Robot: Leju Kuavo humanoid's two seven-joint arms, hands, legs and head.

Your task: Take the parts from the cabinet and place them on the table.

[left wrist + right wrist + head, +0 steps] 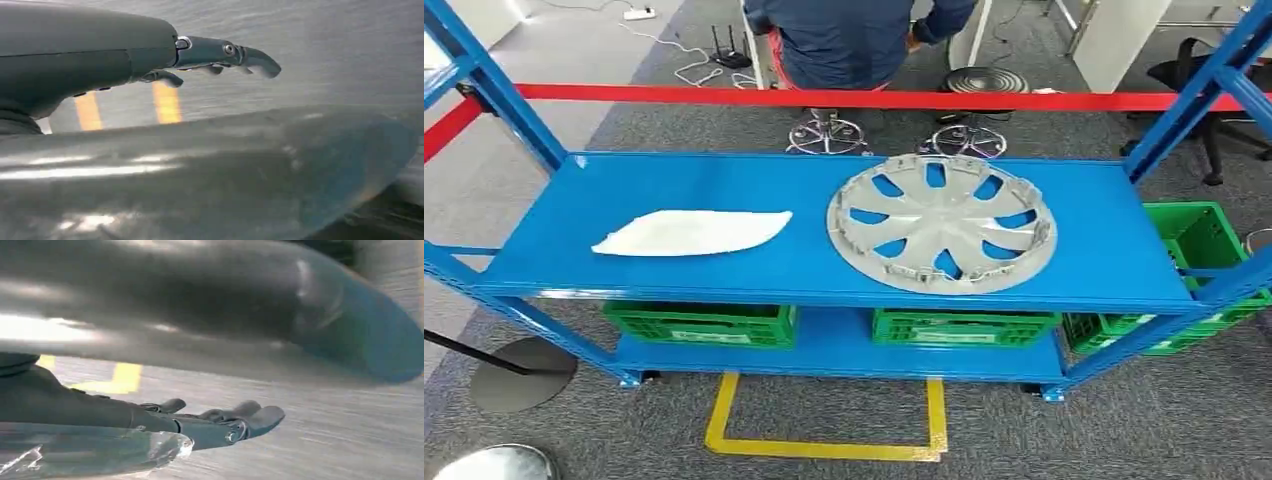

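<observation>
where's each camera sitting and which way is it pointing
Head view: high on the robot, looking forward and down at the blue rack with the hubcap and white part; a seated person behind.
Left wrist view: behind the left hand, looking down at grey carpet.
Right wrist view: behind the right hand, also facing the carpet.
Shared: all three views show the yellow floor tape.

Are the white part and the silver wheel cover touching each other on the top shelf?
Apart. The head view shows bare blue shelf between the white part and the wheel cover.
</observation>
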